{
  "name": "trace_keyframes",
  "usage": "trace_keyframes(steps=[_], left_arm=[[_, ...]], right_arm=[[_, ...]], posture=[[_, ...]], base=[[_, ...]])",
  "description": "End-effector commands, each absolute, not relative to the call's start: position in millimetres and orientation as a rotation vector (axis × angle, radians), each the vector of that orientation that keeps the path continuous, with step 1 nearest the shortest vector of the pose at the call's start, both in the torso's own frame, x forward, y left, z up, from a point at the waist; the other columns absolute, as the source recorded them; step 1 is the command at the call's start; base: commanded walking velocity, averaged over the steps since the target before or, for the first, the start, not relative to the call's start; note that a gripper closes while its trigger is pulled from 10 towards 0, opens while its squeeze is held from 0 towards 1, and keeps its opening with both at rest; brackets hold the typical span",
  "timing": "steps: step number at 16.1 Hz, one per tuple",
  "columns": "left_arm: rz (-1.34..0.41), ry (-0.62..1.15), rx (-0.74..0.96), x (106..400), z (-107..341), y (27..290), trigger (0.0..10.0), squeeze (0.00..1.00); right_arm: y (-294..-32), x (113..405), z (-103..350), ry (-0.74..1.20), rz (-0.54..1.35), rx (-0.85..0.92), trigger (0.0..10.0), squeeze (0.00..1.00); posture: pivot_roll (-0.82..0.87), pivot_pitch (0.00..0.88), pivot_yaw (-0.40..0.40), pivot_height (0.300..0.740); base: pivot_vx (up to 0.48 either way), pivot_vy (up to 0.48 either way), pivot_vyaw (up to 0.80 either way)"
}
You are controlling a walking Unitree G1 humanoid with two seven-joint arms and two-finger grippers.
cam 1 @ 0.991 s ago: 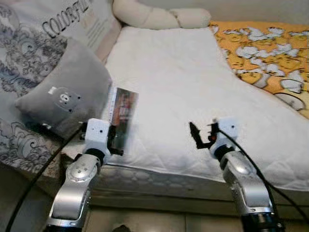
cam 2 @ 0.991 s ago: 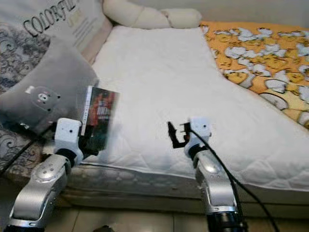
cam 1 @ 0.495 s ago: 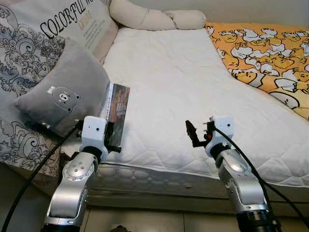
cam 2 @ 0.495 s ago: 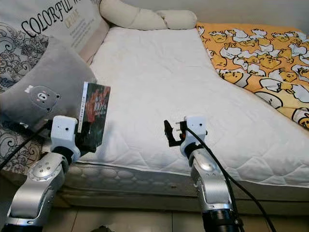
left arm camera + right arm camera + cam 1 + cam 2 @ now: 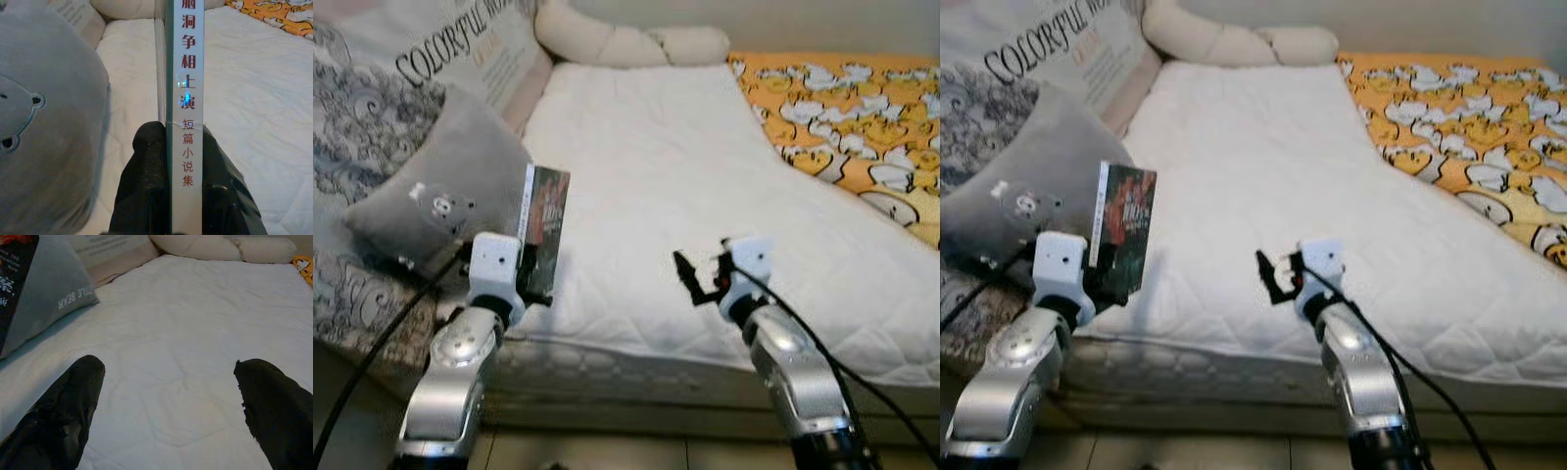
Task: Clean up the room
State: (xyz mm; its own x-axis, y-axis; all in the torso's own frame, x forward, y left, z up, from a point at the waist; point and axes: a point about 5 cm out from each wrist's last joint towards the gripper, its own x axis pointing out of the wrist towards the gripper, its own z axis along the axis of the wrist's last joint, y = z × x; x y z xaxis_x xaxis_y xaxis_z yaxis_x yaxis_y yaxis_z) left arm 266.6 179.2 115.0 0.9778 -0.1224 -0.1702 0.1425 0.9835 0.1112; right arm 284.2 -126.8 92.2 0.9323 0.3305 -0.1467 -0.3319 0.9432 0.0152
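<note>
Left gripper (image 5: 533, 279) clamped on an upright book (image 5: 544, 227) at the bed's (image 5: 656, 176) near edge, grey bear cushion (image 5: 440, 191) at its 9 o'clock. Right gripper (image 5: 697, 281), fingers spread wide, hovers over the white mattress, well apart at the book's 3 o'clock.

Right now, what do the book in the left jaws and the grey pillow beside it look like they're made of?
The book, shut in the left gripper, looks like paper with a glossy cover: light glints off its printed spine. The grey bear pillow looks like soft matte plush fabric, probably fleece; its surface is dull and dented.
</note>
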Motion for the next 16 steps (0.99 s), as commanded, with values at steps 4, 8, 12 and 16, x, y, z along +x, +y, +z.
trace_keyframes(steps=[4,8,12,16], left_arm=[[-0.128,0.129,0.133,269.3,122.2,183.2,10.0,0.0],[-0.135,0.13,0.136,269.7,122.3,182.8,10.0,0.0],[-0.139,0.133,0.141,270.0,122.2,182.9,10.0,0.0],[-0.143,0.136,0.141,269.5,121.6,183.3,10.0,0.0]], right_arm=[[-128.7,285.5,95.2,0.137,0.337,-0.007,10.0,0.0],[-129.0,286.0,94.7,0.138,0.335,-0.013,10.0,0.0],[-127.6,286.0,93.9,0.14,0.339,-0.016,10.0,0.0],[-127.5,285.8,93.7,0.142,0.34,-0.018,10.0,0.0]], posture=[[0.03,0.0,0.019,0.74],[0.03,0.0,0.02,0.74],[0.03,0.0,0.022,0.74],[0.03,0.0,0.021,0.74]], base=[[0.357,0.0,0.0],[0.362,0.0,0.0],[0.325,0.0,0.0],[0.324,0.0,0.0]])
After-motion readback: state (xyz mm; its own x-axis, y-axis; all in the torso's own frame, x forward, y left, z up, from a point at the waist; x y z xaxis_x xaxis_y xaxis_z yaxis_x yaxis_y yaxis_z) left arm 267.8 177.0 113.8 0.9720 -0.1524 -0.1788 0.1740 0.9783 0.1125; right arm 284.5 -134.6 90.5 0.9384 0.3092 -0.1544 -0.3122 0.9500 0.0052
